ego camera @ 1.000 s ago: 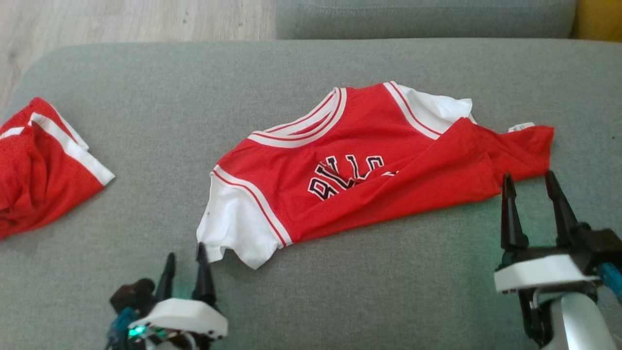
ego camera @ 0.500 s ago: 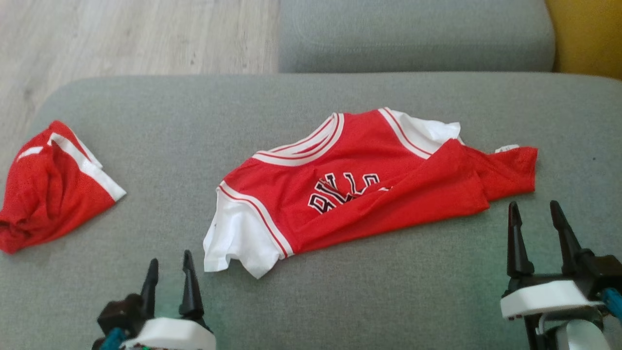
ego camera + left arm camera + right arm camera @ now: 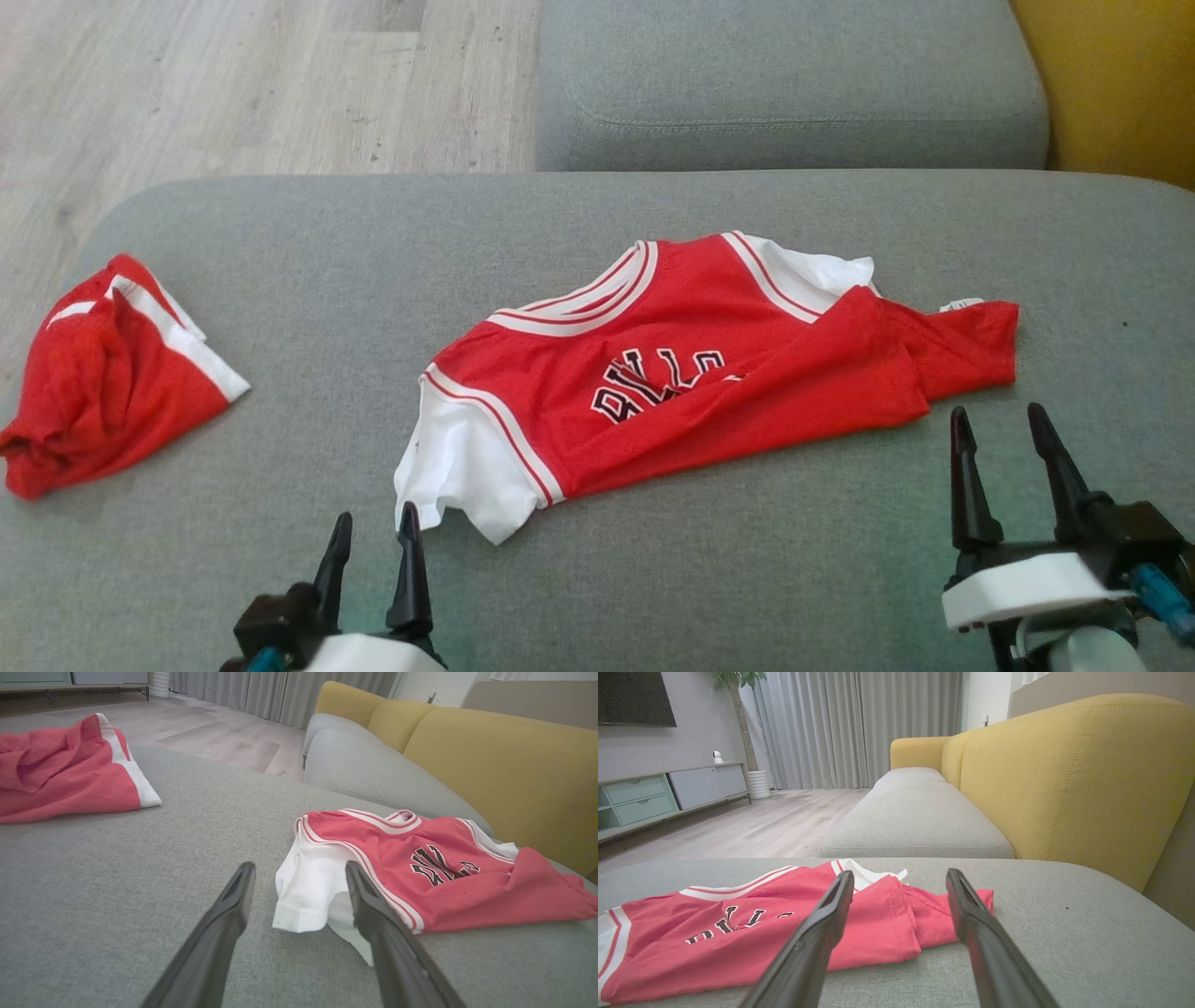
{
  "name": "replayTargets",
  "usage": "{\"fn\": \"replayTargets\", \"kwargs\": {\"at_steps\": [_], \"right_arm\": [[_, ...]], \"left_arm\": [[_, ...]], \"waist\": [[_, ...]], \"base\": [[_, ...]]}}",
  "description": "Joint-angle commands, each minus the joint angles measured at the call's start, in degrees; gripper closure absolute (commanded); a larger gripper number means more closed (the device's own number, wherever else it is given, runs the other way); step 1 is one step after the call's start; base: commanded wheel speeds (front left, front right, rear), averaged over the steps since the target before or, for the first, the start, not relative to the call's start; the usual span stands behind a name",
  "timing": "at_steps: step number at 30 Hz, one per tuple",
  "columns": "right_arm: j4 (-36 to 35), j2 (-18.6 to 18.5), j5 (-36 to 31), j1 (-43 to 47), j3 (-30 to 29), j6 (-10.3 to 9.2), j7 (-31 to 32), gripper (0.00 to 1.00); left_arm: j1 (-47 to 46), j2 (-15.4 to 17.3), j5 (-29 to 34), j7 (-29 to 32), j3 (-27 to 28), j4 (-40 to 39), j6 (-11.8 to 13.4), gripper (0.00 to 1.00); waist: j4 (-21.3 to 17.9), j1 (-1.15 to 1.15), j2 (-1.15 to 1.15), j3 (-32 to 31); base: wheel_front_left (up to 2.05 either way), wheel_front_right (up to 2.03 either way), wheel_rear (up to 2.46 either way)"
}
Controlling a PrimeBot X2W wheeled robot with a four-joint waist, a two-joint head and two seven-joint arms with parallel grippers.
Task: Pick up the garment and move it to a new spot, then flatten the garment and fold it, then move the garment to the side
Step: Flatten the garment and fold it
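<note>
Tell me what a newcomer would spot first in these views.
The red jersey lying rumpled in the middle of the grey cushion stands out most, its hem folded up over the black lettering. A second red garment is bunched at the cushion's left edge. Both the left gripper, near the jersey's white sleeve, and the right gripper, by its red end, are open and hold nothing.

Crumpled red shorts (image 3: 112,392) lie at the left edge of the grey sofa seat (image 3: 280,243); yellow backrest (image 3: 1111,84) far right.
</note>
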Motion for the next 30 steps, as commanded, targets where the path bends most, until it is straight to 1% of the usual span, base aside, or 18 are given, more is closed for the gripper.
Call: {"fn": "replayTargets", "kwargs": {"at_steps": [1,9,13,20,24,26,27,28,29,30], "right_arm": [[-1.44,-0.36,0.37,-1.31,1.78,0.43,-0.54,0.0],[-1.39,-0.36,0.28,-1.6,1.89,0.43,-0.54,0.0],[-1.56,-0.36,0.15,-1.97,2.12,0.43,-0.54,0.0],[-2.28,-0.36,-0.71,-4.14,2.53,0.43,-0.54,0.0],[-1.81,-0.36,-1.4,-5.63,2.36,0.43,-0.54,0.0],[-0.61,-0.36,-1.84,-6.36,2.01,0.43,-0.54,0.0],[0.27,-0.36,-2.15,-6.83,1.73,0.43,-0.54,0.0],[1.31,-0.36,-2.35,-7.36,1.57,0.43,-0.54,0.0],[2.46,-0.36,-2.29,-7.97,1.39,0.43,-0.54,0.0],[3.61,-0.36,-2.13,-8.67,1.32,0.43,-0.54,0.0]], "left_arm": [[-1.69,-0.22,0.86,-0.7,1.83,-1.59,-0.01,0.0],[-1.98,-0.43,1.3,-0.71,1.7,-0.91,-0.17,0.0],[-2.93,-0.35,1.6,-0.29,1.14,0.66,-0.11,0.0],[-7.99,0.47,1.84,1.31,1.35,7.22,0.5,0.0],[-11.21,0.54,1.42,1.11,1.74,11.09,0.07,0.0],[-12.48,0.4,0.88,1.76,1.54,12.87,-0.68,0.0],[-13.02,0.29,0.54,2.1,1.4,13.61,-1.15,0.21],[-13.49,0.18,0.17,2.46,1.27,14.24,-1.64,0.62],[-13.95,0.1,-0.12,2.52,1.27,14.67,-1.92,0.88],[-14.37,0.06,-0.27,2.39,1.28,14.94,-2.08,1.0]], "waist": [[0.04,0.0,0.0,0.08],[0.09,0.0,0.0,0.64],[-0.22,0.0,0.0,1.71],[-1.54,0.0,0.0,6.12],[-2.29,0.0,0.0,8.67],[-2.55,0.0,0.0,9.77],[-2.62,0.0,0.0,10.23],[-2.67,0.0,0.0,10.69],[-2.66,0.0,0.0,11.12],[-2.6,0.0,0.0,11.45]], "base": [[0.0,0.0,0.0],[0.0,0.0,0.0],[0.0,0.0,0.0],[0.0,0.0,0.0],[0.0,0.0,0.0],[0.0,0.0,0.0],[0.0,0.0,0.0],[0.0,0.0,0.0],[0.0,0.0,0.0],[0.0,0.0,0.0]]}}
